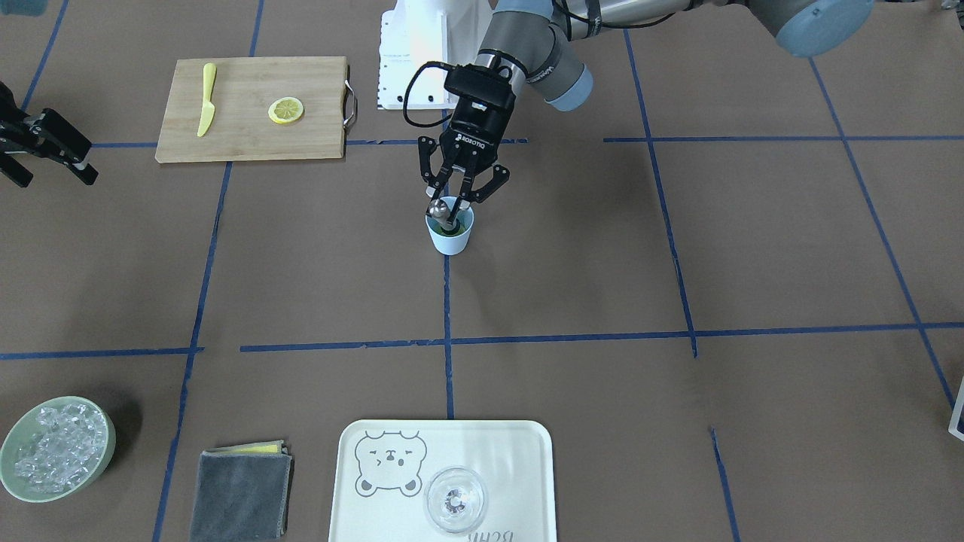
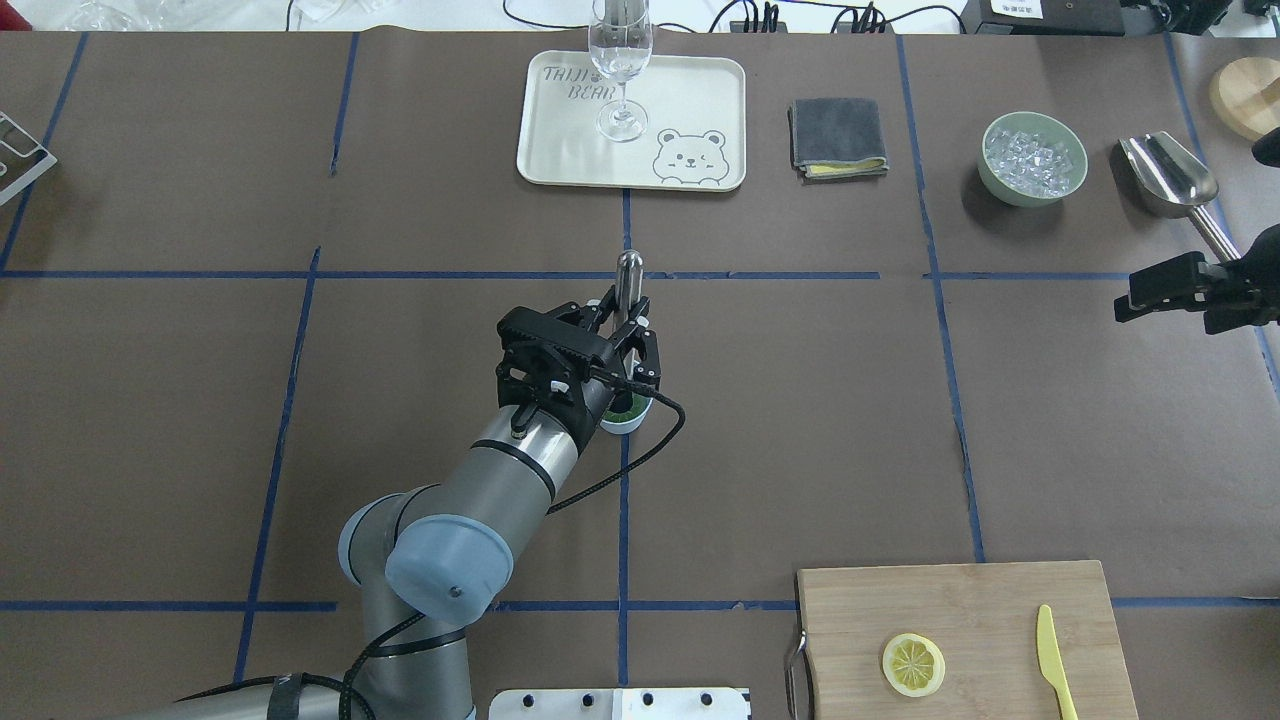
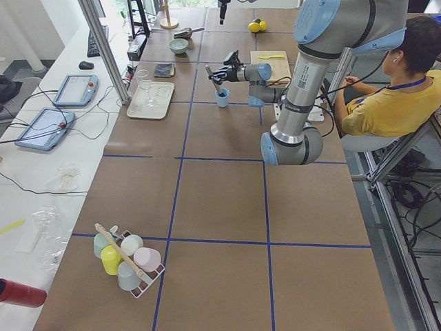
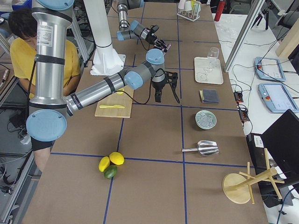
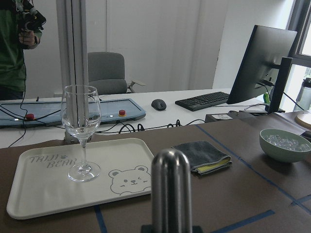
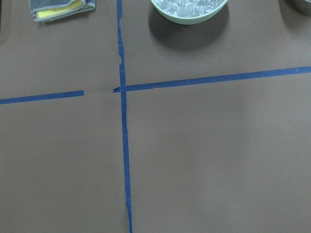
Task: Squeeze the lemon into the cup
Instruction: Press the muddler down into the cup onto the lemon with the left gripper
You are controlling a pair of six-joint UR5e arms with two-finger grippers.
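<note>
Cup (image 1: pixel 450 235) stands central on the bench (image 1: pixel 678 248), holding something green and the lower end of a steel rod (image 2: pixel 628 270), which the left tool (image 1: pixel 456 197) clamps. Lemon (image 1: pixel 286 111) lies flat on a cutting board (image 1: pixel 241 143) well apart from the cup, toward the robot's right and the bench's robot-side edge. Tray (image 1: pixel 527 452) with a glass (image 1: pixel 456 500) sits well beyond the cup. Right tool (image 1: pixel 53 147), fingers spread, hangs far to the cup's right.

1 cup (image 2: pixel 630 424): was mostly hidden under left gripper (image 2: pixel 625 325). 1 metal rod (image 2: pixel 628 280): lower end was concealed inside cup; green contents unidentifiable.
</note>
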